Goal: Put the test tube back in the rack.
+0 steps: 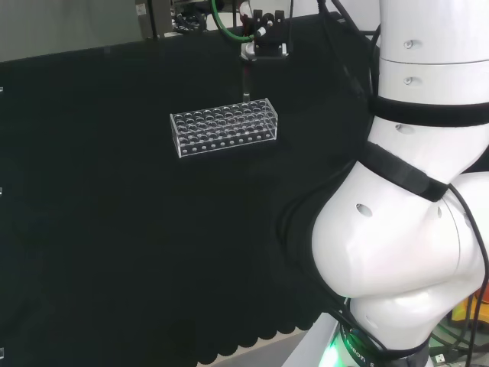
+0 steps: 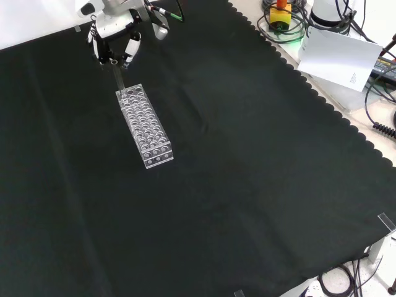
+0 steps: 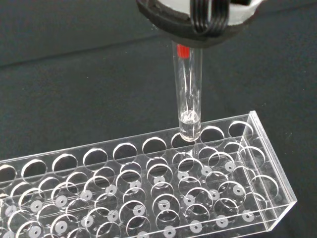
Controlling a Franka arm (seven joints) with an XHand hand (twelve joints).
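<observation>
A clear plastic test tube rack (image 1: 224, 128) with many empty holes lies on the black cloth. In the front view the rack (image 2: 144, 127) runs lengthwise away from the camera. The hand (image 1: 267, 42) hovers above the rack's far right end in the head view, shut on a clear test tube (image 1: 246, 82) that hangs upright below it. In the front view the hand (image 2: 114, 34) holds the test tube (image 2: 117, 77) over the rack's far end. The wrist view shows the test tube (image 3: 188, 94), with a red mark near its top, its round bottom just at a hole in an outer row of the rack (image 3: 148, 188).
The arm's white links (image 1: 412, 191) take up the right of the head view. Past the cloth's scalloped edge in the front view lie a white sheet (image 2: 337, 59), a yellow box with a red button (image 2: 281, 12) and cables. Black cloth (image 2: 247, 185) spreads around the rack.
</observation>
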